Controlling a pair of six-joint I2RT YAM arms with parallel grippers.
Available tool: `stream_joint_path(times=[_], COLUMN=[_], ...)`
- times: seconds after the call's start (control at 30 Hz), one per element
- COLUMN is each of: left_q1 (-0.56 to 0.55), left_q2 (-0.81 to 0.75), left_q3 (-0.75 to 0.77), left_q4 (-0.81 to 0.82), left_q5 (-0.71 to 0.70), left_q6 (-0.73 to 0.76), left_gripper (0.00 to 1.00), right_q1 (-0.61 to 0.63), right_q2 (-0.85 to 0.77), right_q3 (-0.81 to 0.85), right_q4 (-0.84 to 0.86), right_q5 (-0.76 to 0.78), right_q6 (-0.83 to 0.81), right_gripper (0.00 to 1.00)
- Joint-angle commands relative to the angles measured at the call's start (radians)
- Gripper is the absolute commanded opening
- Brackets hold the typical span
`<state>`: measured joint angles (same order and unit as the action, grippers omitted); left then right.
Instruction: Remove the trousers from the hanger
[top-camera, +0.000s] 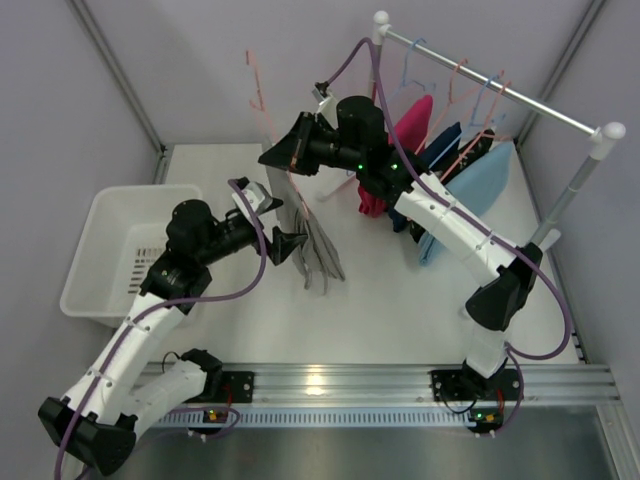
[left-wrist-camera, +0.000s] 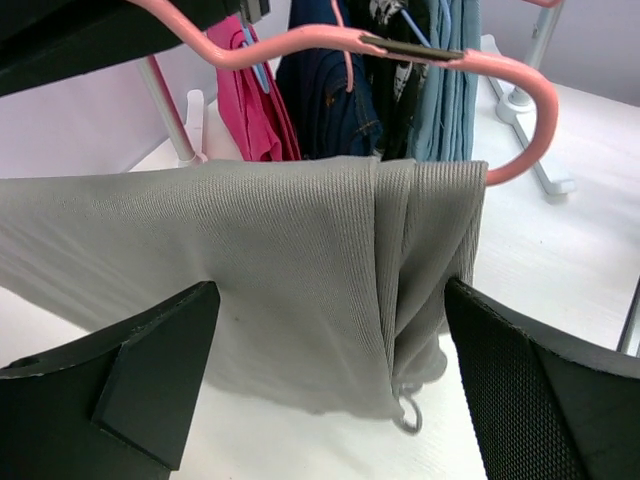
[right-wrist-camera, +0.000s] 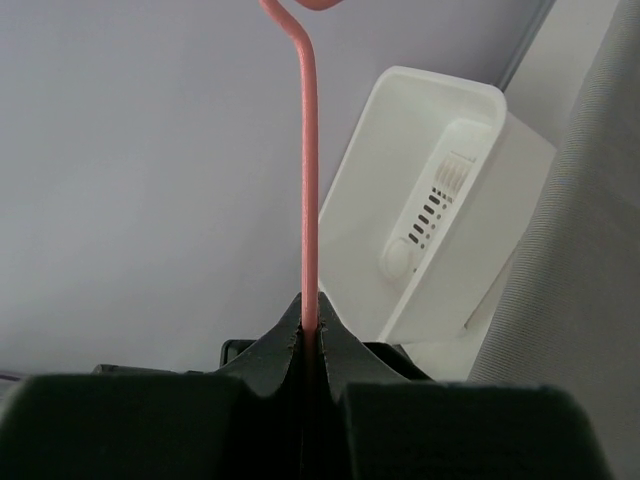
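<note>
The light grey trousers (top-camera: 318, 248) hang folded over the bar of a pink hanger (top-camera: 266, 108) in the middle of the table. My right gripper (top-camera: 284, 155) is shut on the hanger's stem (right-wrist-camera: 310, 200) and holds it up; its tips (right-wrist-camera: 311, 325) pinch the pink wire. My left gripper (top-camera: 290, 245) is open beside the trousers. In the left wrist view its jaws (left-wrist-camera: 330, 380) stand apart on either side of the grey cloth (left-wrist-camera: 250, 270), below the pink hanger (left-wrist-camera: 300, 42). The sky-blue trousers (top-camera: 480, 190) hang on the rack.
A white bin (top-camera: 105, 250) stands at the left and shows in the right wrist view (right-wrist-camera: 430, 200). A clothes rack (top-camera: 500, 90) at the back right carries several hangers with pink (top-camera: 412, 125) and navy (left-wrist-camera: 330, 90) garments. Grey walls enclose the table.
</note>
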<state>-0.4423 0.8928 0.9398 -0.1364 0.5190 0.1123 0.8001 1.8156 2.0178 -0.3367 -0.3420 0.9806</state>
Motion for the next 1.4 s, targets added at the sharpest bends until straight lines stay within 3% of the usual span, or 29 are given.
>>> stream_joint_path(times=[0.0, 0.3, 0.57, 0.6, 0.63, 0.73, 0.87, 0.93, 0.97, 1.03, 1.1, 1.2, 1.37], left_q1=[-0.006, -0.006, -0.007, -0.007, -0.007, -0.007, -0.007, -0.007, -0.007, -0.006, -0.006, -0.006, -0.007], left_q2=[-0.006, 0.018, 0.047, 0.046, 0.044, 0.026, 0.001, -0.003, -0.002, 0.003, 0.005, 0.014, 0.029], left_q3=[-0.001, 0.011, 0.019, 0.019, 0.014, 0.008, 0.002, 0.005, 0.01, 0.014, 0.02, 0.031, 0.042], left_q4=[-0.006, 0.003, 0.052, 0.052, 0.052, 0.041, 0.02, 0.012, 0.008, 0.004, 0.008, -0.003, -0.023], left_q5=[0.064, 0.084, -0.026, -0.043, -0.062, -0.105, -0.076, -0.06, -0.059, -0.05, -0.033, 0.002, 0.058], left_q6=[0.064, 0.046, -0.016, -0.011, -0.002, 0.016, 0.041, 0.05, 0.055, 0.058, 0.067, 0.078, 0.096], left_gripper=[0.99, 0.99, 0.96, 0.92, 0.79, 0.58, 0.55, 0.46, 0.34, 0.27, 0.3, 0.47, 0.63], right_q1=[0.014, 0.011, 0.011, 0.01, 0.01, 0.008, 0.004, 0.001, 0.001, 0.001, -0.001, -0.001, -0.001], right_q2=[-0.035, -0.035, -0.038, -0.038, -0.041, -0.047, -0.059, -0.064, -0.065, -0.067, -0.07, -0.07, -0.064], right_q3=[0.053, 0.05, 0.047, 0.047, 0.044, 0.032, 0.007, -0.005, -0.01, -0.019, -0.024, -0.025, -0.022], right_q4=[0.151, 0.153, 0.146, 0.146, 0.146, 0.148, 0.154, 0.159, 0.159, 0.165, 0.171, 0.179, 0.196], right_q5=[-0.026, -0.028, -0.025, -0.025, -0.028, -0.032, -0.041, -0.049, -0.051, -0.057, -0.061, -0.071, -0.084], right_q6=[0.007, 0.013, 0.017, 0.017, 0.017, 0.017, 0.013, 0.013, 0.013, 0.013, 0.015, 0.018, 0.027], right_gripper=[0.0, 0.0, 0.0, 0.0, 0.0, 0.0, 0.0, 0.0, 0.0, 0.0, 0.0, 0.0, 0.0])
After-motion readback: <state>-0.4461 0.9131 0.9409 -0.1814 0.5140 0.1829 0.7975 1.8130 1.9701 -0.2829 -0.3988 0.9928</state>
